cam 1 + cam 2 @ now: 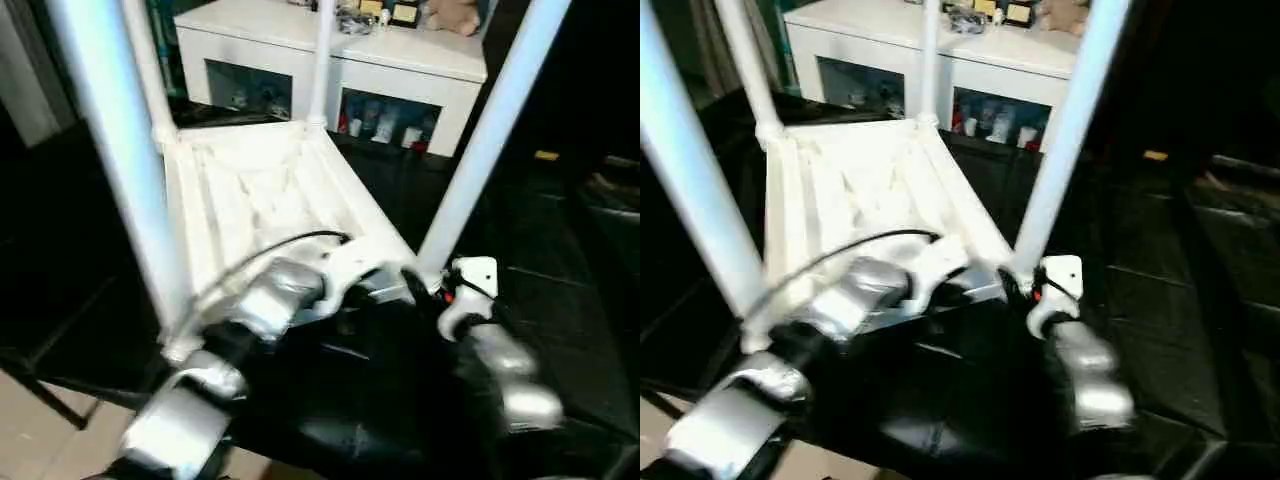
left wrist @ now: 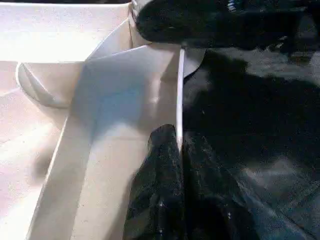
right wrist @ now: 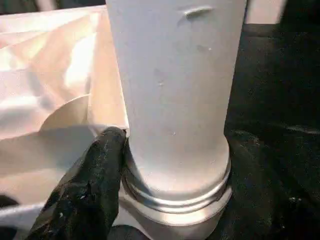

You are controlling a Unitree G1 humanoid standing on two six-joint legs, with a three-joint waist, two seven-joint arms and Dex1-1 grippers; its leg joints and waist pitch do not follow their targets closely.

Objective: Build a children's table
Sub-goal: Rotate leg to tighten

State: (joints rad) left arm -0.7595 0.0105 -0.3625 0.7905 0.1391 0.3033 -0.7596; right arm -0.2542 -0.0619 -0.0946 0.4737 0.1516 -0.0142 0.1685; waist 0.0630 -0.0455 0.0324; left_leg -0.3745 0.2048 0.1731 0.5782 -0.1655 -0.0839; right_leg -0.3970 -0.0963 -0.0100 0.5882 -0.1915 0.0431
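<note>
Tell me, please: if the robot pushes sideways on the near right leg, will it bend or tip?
The leg is a thick smooth tube, so it probably stays stiff. It stands upright in its corner socket, so tipping seems unlikely. The right gripper might slip on that glossy surface.

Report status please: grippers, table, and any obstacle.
Left gripper pinching tabletop rim. Right gripper around near-right leg at its socket. Four legs upright. No obstacle seen.

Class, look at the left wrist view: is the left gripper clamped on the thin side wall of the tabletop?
Yes: the left gripper has its two black fingers pressed on either side of the thin rim of the tabletop.
</note>
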